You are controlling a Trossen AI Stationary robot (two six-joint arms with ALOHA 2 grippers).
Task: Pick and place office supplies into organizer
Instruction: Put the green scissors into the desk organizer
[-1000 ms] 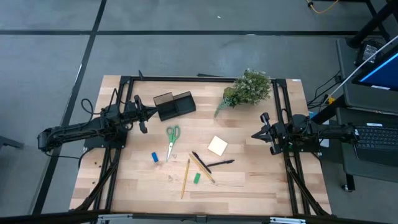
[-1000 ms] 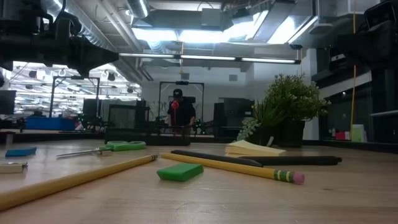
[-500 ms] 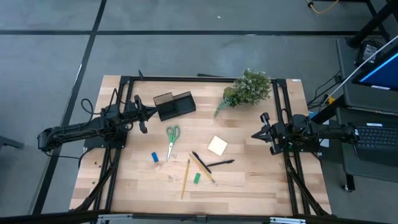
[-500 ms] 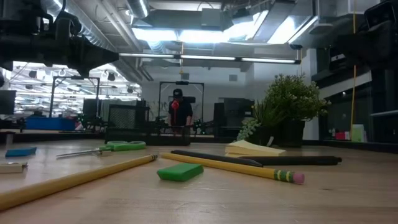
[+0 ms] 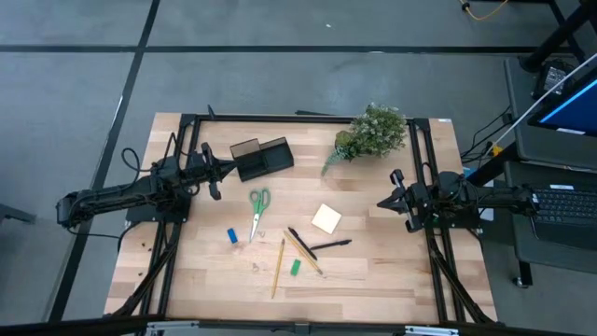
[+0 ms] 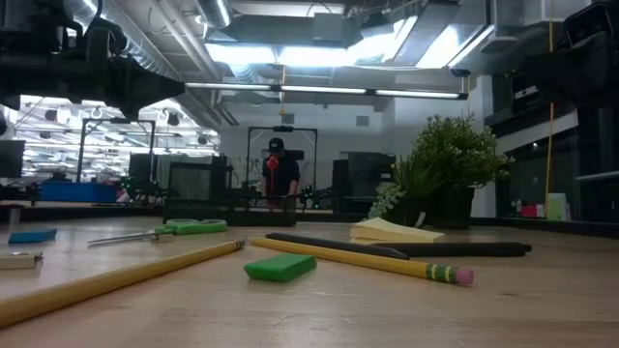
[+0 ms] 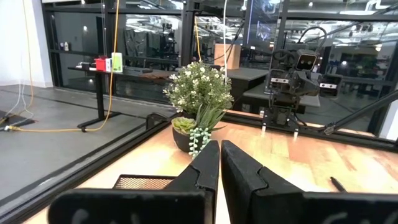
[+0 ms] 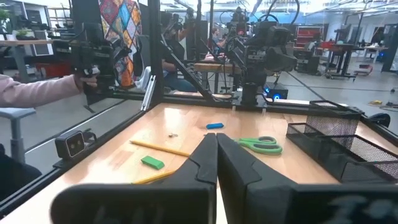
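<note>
The black organizer (image 5: 261,157) stands at the table's far left. Nearer lie the green-handled scissors (image 5: 257,210), a pale yellow sticky-note pad (image 5: 326,218), a small blue block (image 5: 232,235), a green block (image 5: 295,267), two yellow pencils (image 5: 278,266) and black pens (image 5: 328,246), all flat on the wood. My left gripper (image 5: 224,172) hovers shut just left of the organizer, pointing level. My right gripper (image 5: 381,203) hovers shut at the table's right side, right of the pad. In both wrist views the fingers (image 7: 219,144) (image 8: 214,135) meet with nothing between them.
A potted leafy plant (image 5: 371,133) stands at the far right of the table. Black frame rails (image 5: 424,149) run along the table's left, right and far edges. A person's sleeve (image 8: 31,90) shows beyond the table in the right wrist view.
</note>
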